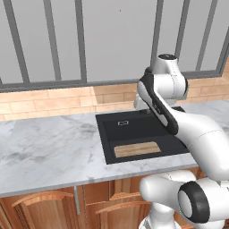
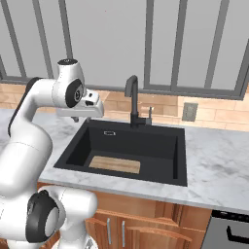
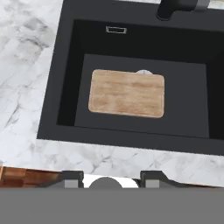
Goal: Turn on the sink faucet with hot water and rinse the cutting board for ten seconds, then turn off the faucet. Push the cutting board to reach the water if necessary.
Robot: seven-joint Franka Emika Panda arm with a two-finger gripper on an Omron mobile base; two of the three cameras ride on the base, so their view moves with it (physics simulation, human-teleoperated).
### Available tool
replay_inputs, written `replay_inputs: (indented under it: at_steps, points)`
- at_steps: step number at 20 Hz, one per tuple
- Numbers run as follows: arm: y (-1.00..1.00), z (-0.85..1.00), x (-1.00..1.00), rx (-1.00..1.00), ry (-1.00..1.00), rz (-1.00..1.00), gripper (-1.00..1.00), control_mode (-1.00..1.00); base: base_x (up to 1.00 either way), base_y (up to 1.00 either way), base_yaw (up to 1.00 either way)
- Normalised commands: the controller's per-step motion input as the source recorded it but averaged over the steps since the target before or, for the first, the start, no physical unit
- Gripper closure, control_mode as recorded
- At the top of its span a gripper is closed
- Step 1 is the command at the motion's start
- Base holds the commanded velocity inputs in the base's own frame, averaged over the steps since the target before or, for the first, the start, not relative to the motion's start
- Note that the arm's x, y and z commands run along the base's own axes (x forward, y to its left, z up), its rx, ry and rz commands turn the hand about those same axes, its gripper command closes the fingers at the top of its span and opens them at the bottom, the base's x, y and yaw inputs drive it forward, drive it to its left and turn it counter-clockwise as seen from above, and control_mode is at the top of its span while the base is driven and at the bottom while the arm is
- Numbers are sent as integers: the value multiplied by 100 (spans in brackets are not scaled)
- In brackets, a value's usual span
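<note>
hand view | cutting board (image 3: 127, 93) half covers drain; sink faucet (image 3: 175, 8) cropped

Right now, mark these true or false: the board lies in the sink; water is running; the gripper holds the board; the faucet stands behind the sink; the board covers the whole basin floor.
1. The board lies flat in the sink. True.
2. Water is running from the faucet. False: no stream shows at the spout.
3. The gripper holds the board. False: it hovers above the counter's front edge, apart from the board.
4. The faucet stands behind the sink, toward the window. True.
5. The board covers the whole basin floor. False: it lies on the left part, with bare black floor to its right.
</note>
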Motion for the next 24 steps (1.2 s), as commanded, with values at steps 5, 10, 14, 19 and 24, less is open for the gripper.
replay_inputs:
  at_steps: [5, 10, 14, 19, 24]
  points:
    - [-8, 0, -14, 0, 0, 0, -100, -100, 0, 0, 0]
    - [-38, -9, -12, 0, -1, 0, -100, -100, 0, 0, 0]
    - [-55, -17, -1, 0, -2, 1, -100, -100, 0, 0, 0]
    - [-59, -18, 0, 1, -4, 1, -100, -100, 0, 0, 0]
    - [-59, -10, 7, 9, -11, 1, -100, -100, 0, 0, 0]
